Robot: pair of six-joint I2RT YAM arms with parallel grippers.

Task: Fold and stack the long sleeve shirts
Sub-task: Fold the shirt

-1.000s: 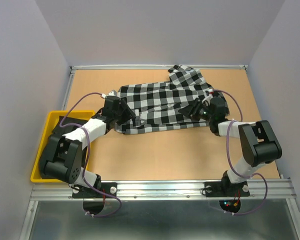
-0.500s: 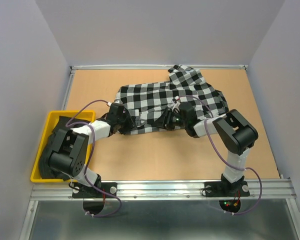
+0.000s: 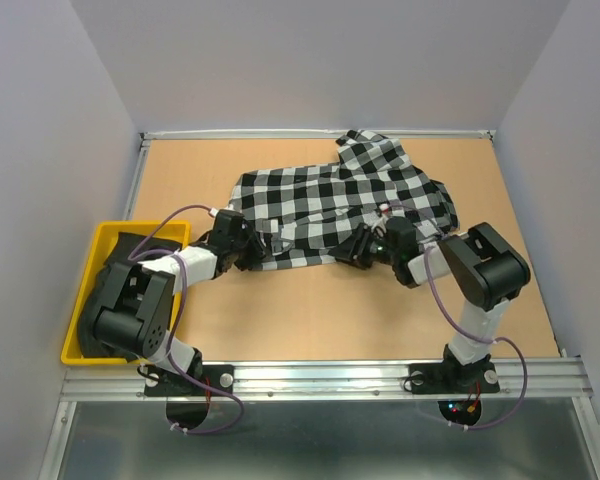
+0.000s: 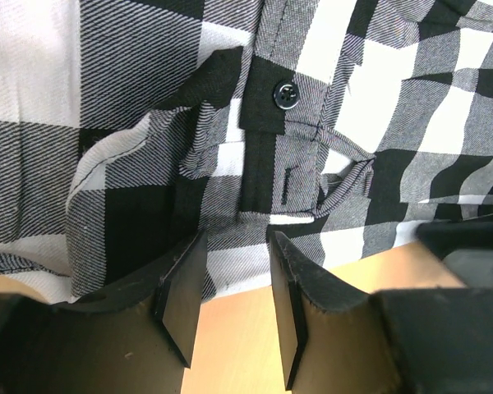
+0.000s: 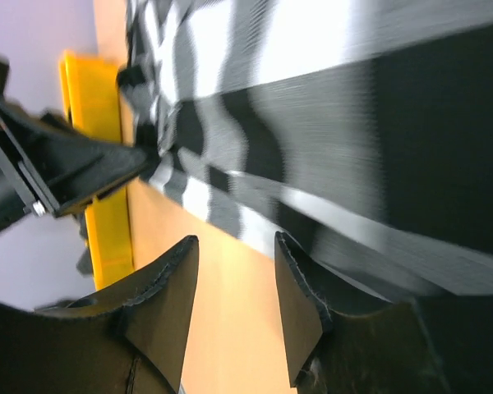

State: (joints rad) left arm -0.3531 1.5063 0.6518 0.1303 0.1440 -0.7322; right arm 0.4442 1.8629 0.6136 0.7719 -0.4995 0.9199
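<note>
A black-and-white check long sleeve shirt [image 3: 330, 195] lies spread and rumpled across the back middle of the table. My left gripper [image 3: 248, 252] sits low at the shirt's near-left hem. In the left wrist view the left gripper [image 4: 236, 242] is open, with the hem of the shirt [image 4: 148, 123] just at its tips and bare table between the fingers. A black button [image 4: 286, 93] shows on the placket. My right gripper [image 3: 358, 250] is at the near hem, further right. The right gripper [image 5: 237, 240] is open over bare wood, and the shirt [image 5: 329, 107] lies just past its tips.
A yellow bin [image 3: 80, 320] stands at the table's left edge, partly under my left arm, with something dark inside that I cannot make out. The bin [image 5: 99, 107] also shows in the right wrist view. A metal rail [image 3: 320, 375] runs along the near edge.
My right gripper swept left along the shirt's near side, then came back a little to the right. My left gripper slid nearer, down to the hem, and its jaws narrowed.
</note>
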